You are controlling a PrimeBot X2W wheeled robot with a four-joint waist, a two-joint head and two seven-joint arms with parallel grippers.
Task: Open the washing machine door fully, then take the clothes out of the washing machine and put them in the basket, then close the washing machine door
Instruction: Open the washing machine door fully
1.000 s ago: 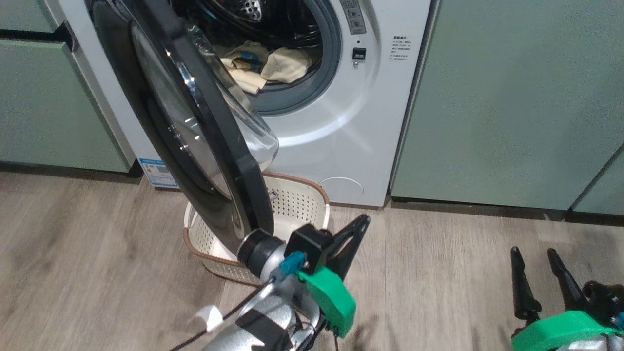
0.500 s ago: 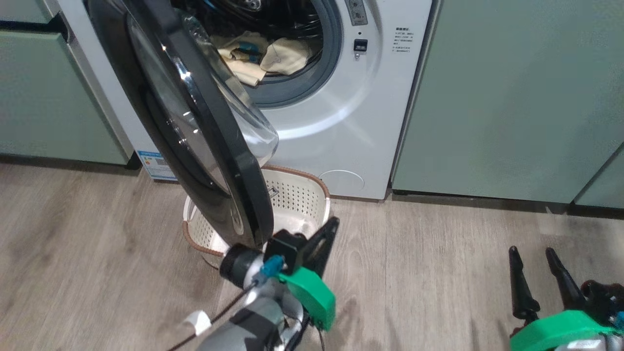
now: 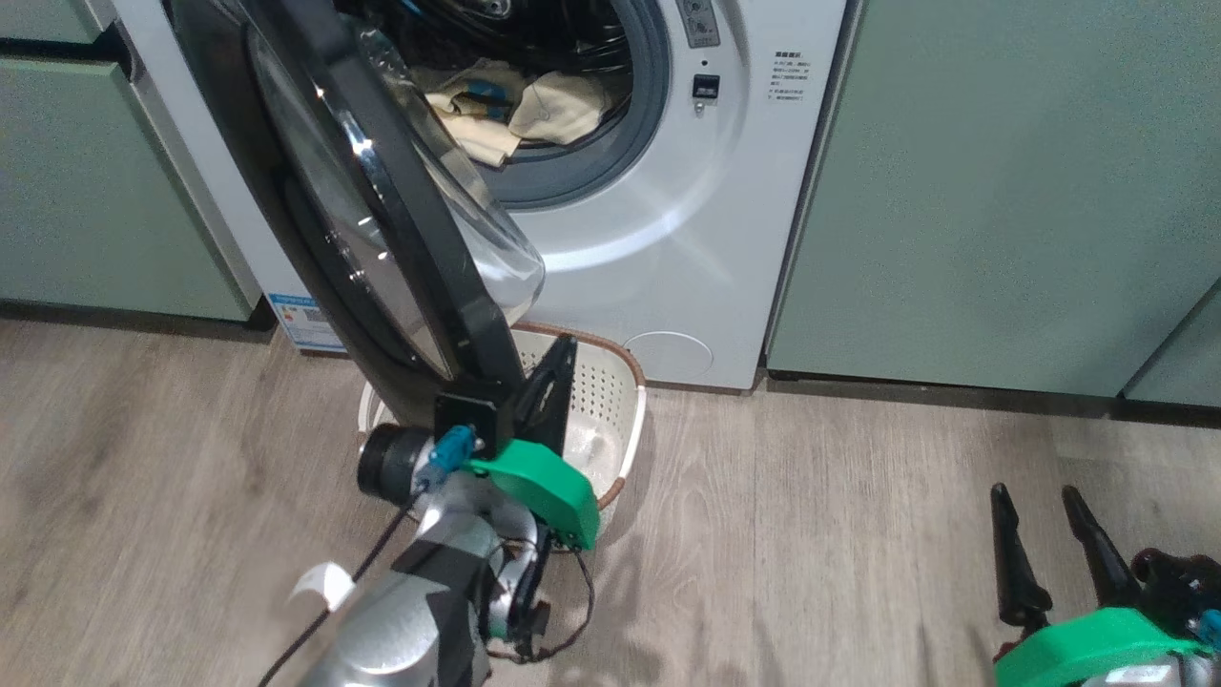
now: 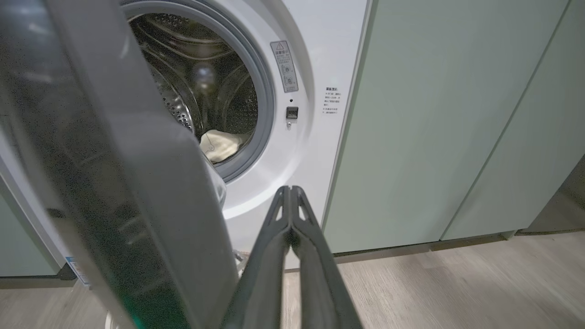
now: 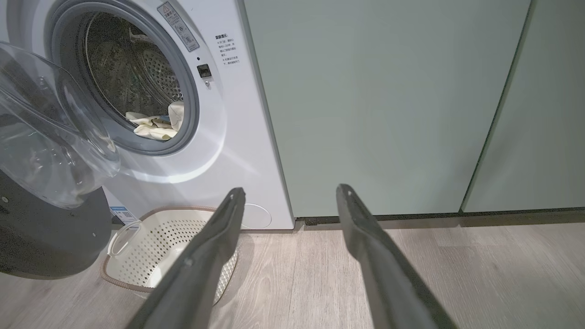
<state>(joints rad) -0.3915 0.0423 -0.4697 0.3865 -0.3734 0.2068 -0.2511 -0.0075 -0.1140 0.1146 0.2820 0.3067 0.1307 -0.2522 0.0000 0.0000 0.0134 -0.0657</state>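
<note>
Washing machine door point(image 3: 401, 239) stood part-open, swung out from the washing machine point(image 3: 668, 239). Left gripper point(image 3: 567, 351) was clenched and empty, just beside the door's lower rim; contact unclear. Right gripper point(image 3: 1035, 496) was released, low and well right of the machine. Clothes point(image 3: 506, 110) lay inside its drum. Basket point(image 3: 625, 377) sat on the floor just in front of it.

Sage-green cabinet fronts point(image 3: 1002, 191) are standing along the back, with a dark plinth strip point(image 3: 954, 401) running beneath them. Grey-brown wood-plank flooring point(image 3: 858, 534) is lying in front.
</note>
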